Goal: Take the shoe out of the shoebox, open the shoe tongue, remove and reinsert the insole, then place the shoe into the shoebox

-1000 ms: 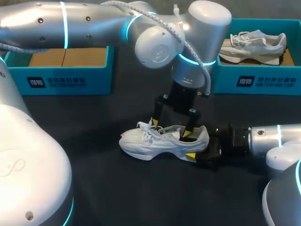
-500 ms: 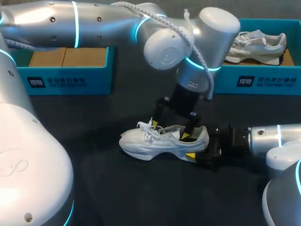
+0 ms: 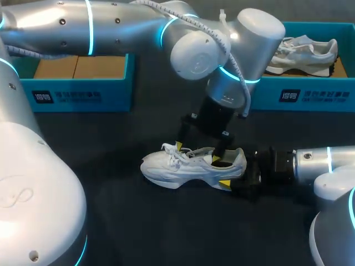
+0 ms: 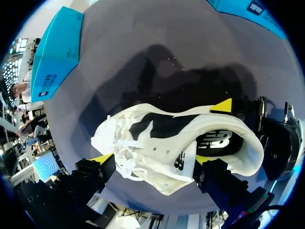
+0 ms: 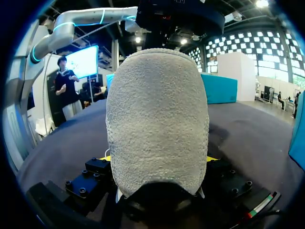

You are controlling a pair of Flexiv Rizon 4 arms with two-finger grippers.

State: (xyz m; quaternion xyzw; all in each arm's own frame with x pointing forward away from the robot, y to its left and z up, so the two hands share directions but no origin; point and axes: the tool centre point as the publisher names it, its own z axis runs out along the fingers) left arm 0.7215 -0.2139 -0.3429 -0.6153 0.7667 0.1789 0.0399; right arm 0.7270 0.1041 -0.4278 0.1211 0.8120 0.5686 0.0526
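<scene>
On the black table (image 3: 144,221) my right gripper (image 5: 158,157) pinches the white sneaker (image 3: 172,169) by its heel; my left gripper (image 3: 197,152), spread wide, has edged toward nine o'clock.

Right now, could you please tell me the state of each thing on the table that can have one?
White shoe: upright on its sole on the table, outside both boxes.
Right gripper: shut on the shoe's heel.
Left gripper: open, over the shoe's laces and mouth.
Left shoebox: open, no shoe showing inside.
Right shoebox: open, holding a second shoe.
</scene>
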